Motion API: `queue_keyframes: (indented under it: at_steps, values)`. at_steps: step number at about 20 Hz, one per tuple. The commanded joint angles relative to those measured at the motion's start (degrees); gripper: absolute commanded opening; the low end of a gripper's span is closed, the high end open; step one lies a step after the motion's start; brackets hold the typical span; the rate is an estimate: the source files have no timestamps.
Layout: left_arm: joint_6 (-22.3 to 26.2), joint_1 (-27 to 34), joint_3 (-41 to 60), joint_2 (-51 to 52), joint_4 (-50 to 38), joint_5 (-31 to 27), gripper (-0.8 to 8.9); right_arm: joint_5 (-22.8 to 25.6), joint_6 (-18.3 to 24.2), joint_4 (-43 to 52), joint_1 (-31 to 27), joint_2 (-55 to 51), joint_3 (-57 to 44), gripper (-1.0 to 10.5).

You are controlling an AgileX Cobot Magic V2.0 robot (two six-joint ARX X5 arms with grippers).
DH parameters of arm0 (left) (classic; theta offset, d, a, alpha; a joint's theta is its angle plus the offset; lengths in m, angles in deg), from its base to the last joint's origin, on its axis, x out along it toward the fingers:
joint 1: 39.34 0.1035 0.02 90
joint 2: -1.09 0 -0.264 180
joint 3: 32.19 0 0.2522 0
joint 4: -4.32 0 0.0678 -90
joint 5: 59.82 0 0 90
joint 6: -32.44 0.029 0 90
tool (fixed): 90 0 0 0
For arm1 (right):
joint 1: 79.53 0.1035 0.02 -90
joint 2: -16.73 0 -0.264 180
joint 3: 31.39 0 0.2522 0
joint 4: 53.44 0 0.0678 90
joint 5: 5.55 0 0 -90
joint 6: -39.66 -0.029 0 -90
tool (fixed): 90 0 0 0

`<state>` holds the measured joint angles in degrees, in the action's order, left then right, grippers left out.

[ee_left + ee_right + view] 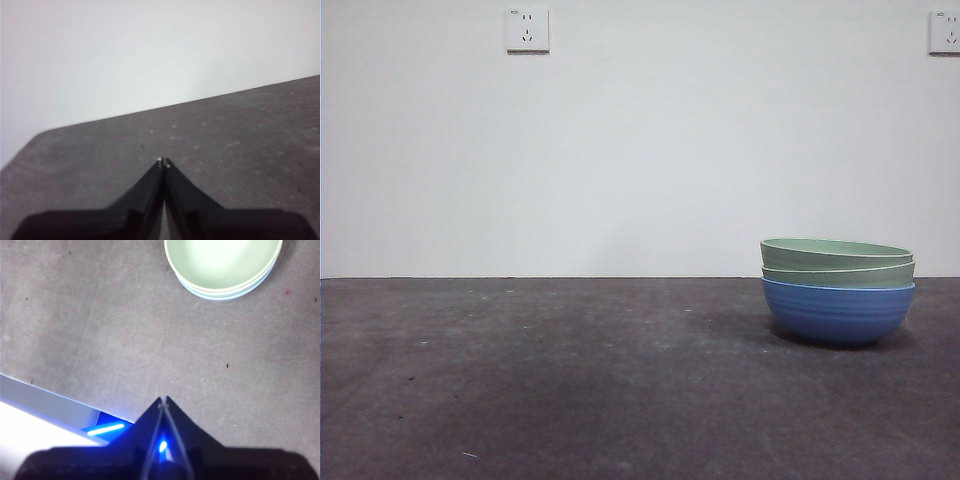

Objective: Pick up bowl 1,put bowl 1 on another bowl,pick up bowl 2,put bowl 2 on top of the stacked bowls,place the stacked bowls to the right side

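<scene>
The stacked bowls (838,292) stand upright, mouths up, on the table (570,380) toward its right side, two green nested in the blue bowl (838,312); the right wrist view crops them; right gripper (163,399) and left gripper (163,161) are pressed together, empty, well apart from them.

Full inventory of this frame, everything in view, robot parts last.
stacked bowls: 3 nested; two pale green on top, another bowl in blue at the bottom; right side of the table, upright.
table: 1, dark grey, scuffed, spans the front view.
wall sockets: 2, white, high on the white wall, one at the right edge.
left hand: 1, black, jaws shut, above bare table, holding nothing.
right hand: 1, black, jaws shut, apart from the stack, holding nothing.
</scene>
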<state>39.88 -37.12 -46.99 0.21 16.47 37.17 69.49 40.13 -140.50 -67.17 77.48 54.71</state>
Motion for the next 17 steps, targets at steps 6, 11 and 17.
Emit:
queue_keyframes:
  at_steps: [6,11,17]
  values:
    - [-6.5,0.2,0.9,0.8,12.0,0.7,-0.03,0.1,0.3,0.2,0.1,0.0,0.0,0.0]
    - [-9.4,0.2,0.8,0.8,11.5,0.5,-0.03,0.2,0.3,0.3,0.1,0.0,0.0,0.0]
    - [-9.4,0.2,0.8,0.8,11.5,0.6,-0.03,0.3,0.3,0.3,0.1,0.0,0.0,0.0]
